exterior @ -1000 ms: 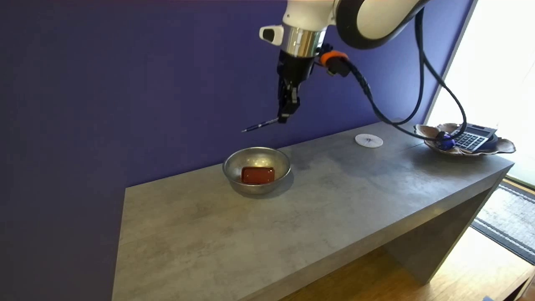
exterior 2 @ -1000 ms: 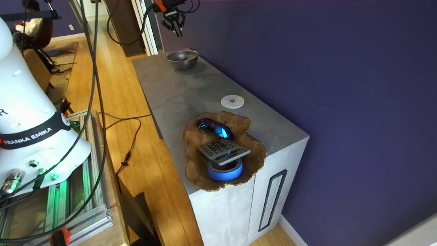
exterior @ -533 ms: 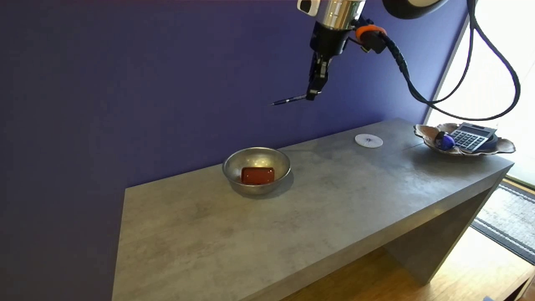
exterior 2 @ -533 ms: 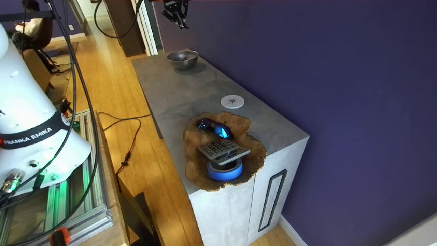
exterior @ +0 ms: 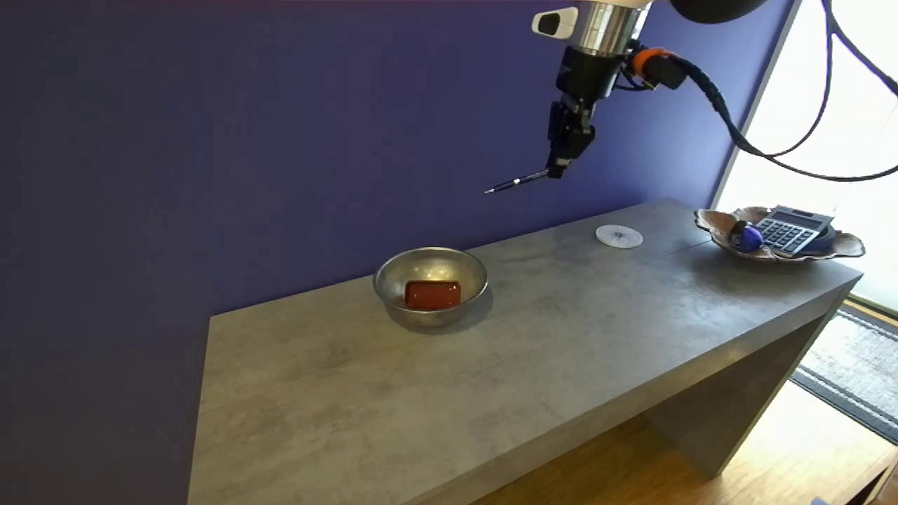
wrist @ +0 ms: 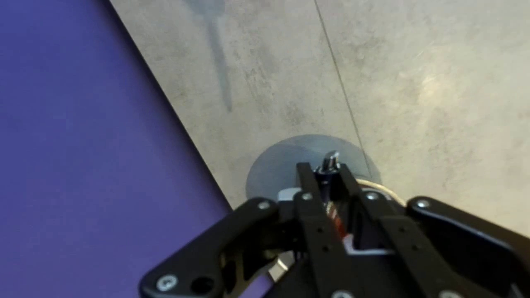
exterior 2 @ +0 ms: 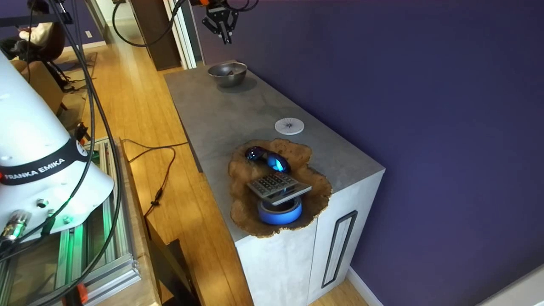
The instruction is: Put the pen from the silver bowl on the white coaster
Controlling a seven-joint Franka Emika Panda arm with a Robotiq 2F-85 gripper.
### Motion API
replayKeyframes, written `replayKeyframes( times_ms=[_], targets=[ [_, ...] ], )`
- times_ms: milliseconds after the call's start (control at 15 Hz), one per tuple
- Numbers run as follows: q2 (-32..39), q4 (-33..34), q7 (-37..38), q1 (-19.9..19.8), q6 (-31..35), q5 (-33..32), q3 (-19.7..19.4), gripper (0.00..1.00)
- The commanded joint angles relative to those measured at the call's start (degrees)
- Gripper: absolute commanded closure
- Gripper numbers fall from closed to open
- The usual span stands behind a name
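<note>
While held high over the grey table (exterior: 365, 400), not yet above the white coaster (exterior: 619, 236). Grips the pen (exterior: 516, 182) close to one end, squeezed narrow in the gripper (exterior: 558, 170), and in an exterior view points the loose end to the left and slightly downward. Leaves most of the barrel sticking out sideways, perhaps handy for laying that length across the coaster without getting the fingertips (wrist: 307, 178) in the way. Shows as a glossy end pinched between those tips in the wrist view, too foreshortened there to judge the angle. Hangs well above the rim of the silver bowl (exterior: 429, 266), probably to avoid snagging on it or on the red block (exterior: 433, 295) resting inside. For the coaster, look farther right in that exterior view, near the purple wall (exterior: 280, 154), and between the bowl and a wooden dish (exterior: 850, 247) in both exterior views: lying flat, presumably as a plain landing spot. Seems out of the bowl but only midway through the job. Next, calls for carrying to the right, levelling the barrel, lowering gently and letting go after contact. Beware of rolling off: slim, likely round, perhaps too long for the coaster, with no raised edge visible there.
</note>
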Motion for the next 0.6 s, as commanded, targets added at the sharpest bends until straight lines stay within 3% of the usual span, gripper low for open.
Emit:
replayKeyframes(
  times_ms=[0, 67, 200, 267, 400, 533],
  targets=[
    [-5.62, -9.11, -15.75, -15.85, 0.94, 10.54, 14.34, 0.96],
    [-7.18, -10.93, -20.18, -19.99, 0.25, 14.65, 16.97, 0.96],
    [-10.95, -14.44, -28.05, -24.78, 0.91, 24.4, 17.91, 0.96],
    [-6.26, -9.5, -22.54, -13.53, 0.03, 19.21, 9.19, 0.84],
    [-8.47, -11.73, -27.4, -16.46, -0.02, 23.19, 9.32, 0.84],
    [-9.29, -12.52, -27.97, -16.89, -0.01, 23.62, 9.26, 0.84]
  ],
)
